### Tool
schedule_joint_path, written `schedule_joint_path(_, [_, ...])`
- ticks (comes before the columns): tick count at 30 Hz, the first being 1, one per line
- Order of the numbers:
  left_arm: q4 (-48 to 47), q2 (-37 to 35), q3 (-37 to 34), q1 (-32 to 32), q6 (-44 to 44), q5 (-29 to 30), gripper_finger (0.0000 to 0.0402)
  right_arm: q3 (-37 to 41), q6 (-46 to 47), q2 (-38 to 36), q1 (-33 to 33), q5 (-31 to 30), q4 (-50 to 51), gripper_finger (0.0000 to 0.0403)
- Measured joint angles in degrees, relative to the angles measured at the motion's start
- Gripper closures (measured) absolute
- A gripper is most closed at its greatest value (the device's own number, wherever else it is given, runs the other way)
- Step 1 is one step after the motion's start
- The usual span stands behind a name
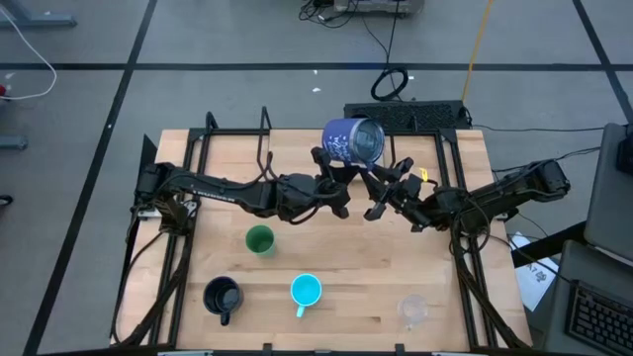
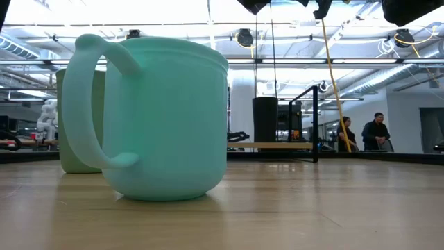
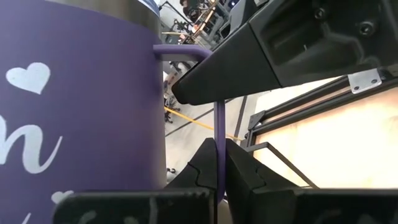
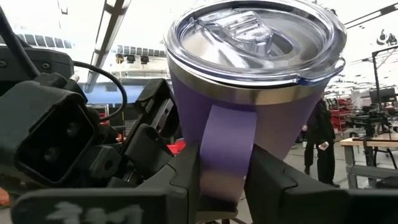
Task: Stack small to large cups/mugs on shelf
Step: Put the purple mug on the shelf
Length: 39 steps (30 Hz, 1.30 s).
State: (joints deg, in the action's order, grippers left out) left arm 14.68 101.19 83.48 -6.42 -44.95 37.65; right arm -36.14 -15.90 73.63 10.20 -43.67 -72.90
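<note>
On your left, the left arm reaches from the table's (image 1: 178,326) left edge toward its middle, and the left gripper (image 1: 333,178) has its fingers (image 3: 205,165) pinched tight on the thin handle of the purple mug (image 1: 354,141); in the left wrist view you see the handle's strip squeezed between the two fingers. That mug hangs above the back edge of the table, near the middle, tipped on its side, with a clear lid showing in the right wrist view. Along the front edge, from left to right, you have the black mug (image 1: 222,296), then the cyan mug (image 1: 306,291) at the middle, which fills the low view with its handle to one side, and the clear cup (image 1: 412,311) toward the front right corner. The green cup (image 1: 259,239) stands upright just behind and between the black and cyan mugs, left of the table's centre. To the right, the right arm comes in from the right edge, and the right gripper (image 1: 381,188) sits just beside the left one under the purple mug; its fingers (image 4: 273,180) stand narrow on either side of the mug's broad handle, touching it.
</note>
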Motion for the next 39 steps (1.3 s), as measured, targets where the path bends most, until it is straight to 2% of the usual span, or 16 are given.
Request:
schedule_joint_path(5, [-0.17, 0.00, 0.00, 0.00, 1.20, -0.13, 0.0377, 0.00, 0.04, 0.02, -0.02, -0.14, 0.04, 0.0319])
schedule_joint_path(10, [-0.68, -0.28, 0.20, -0.70, 1.99, -1.58, 0.0361, 0.09, -0.35, 0.12, -0.62, -4.23, 0.89, 0.0320])
schedule_joint_path(15, [-1.27, -0.15, 0.17, -0.98, 1.94, -2.69, 0.0358, 0.10, 0.39, 0.15, -0.82, -1.45, 2.44, 0.0343])
schedule_joint_path(23, [-2.58, -0.15, 0.10, -0.97, 2.16, -2.90, 0.0356, 0.09, 1.27, 0.02, -0.81, -1.23, 5.46, 0.0396])
schedule_joint_path(27, [-2.71, -0.15, 0.09, -1.53, 2.04, -2.28, 0.0356, 0.09, 1.68, 0.02, -0.81, -1.19, 5.94, 0.0399])
schedule_joint_path(35, [-12.63, -3.50, 0.00, -3.32, 5.04, -0.02, 0.0355, 0.08, 1.42, -0.17, -0.79, -0.57, 8.63, 0.0401])
schedule_joint_path(39, [-20.64, -7.67, 0.00, -3.86, 10.10, -1.83, 0.0355, 0.06, 2.32, -0.17, -0.79, 5.44, 10.50, 0.0402])
